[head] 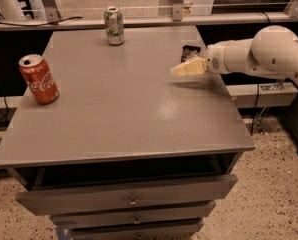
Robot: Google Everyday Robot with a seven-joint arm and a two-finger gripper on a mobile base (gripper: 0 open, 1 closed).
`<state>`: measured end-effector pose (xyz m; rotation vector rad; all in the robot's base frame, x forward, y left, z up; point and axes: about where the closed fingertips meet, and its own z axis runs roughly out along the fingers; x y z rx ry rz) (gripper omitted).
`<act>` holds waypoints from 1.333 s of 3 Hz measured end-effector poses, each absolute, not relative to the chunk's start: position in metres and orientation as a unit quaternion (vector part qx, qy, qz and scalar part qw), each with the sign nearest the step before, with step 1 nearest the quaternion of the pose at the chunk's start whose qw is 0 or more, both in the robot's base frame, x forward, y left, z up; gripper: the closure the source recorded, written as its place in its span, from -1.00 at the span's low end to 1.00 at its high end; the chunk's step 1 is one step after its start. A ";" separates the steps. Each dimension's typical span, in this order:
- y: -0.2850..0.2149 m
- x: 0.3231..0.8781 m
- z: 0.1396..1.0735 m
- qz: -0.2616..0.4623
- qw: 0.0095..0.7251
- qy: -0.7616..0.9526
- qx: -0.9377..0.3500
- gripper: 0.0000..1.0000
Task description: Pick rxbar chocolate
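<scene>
Camera view has the gripper low over the table near its right edge, just in front of the chocolate bar, which looks to be lying flat there. Can't tell if the gripper's spread or closed. I'd say no grab yet, so gripping and lifting are both left.

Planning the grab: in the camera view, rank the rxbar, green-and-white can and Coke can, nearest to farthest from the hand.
From the hand, at the table's right side:
1. rxbar chocolate, just behind it.
2. green-and-white can, far back.
3. Coca-Cola can, left edge.
</scene>
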<state>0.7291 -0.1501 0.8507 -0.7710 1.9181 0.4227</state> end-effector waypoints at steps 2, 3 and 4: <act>-0.160 0.745 0.838 0.193 0.508 0.792 -0.279 -0.19; -0.163 0.746 0.833 0.197 0.511 0.792 -0.270 0.28; -0.164 0.745 0.831 0.198 0.512 0.793 -0.265 0.77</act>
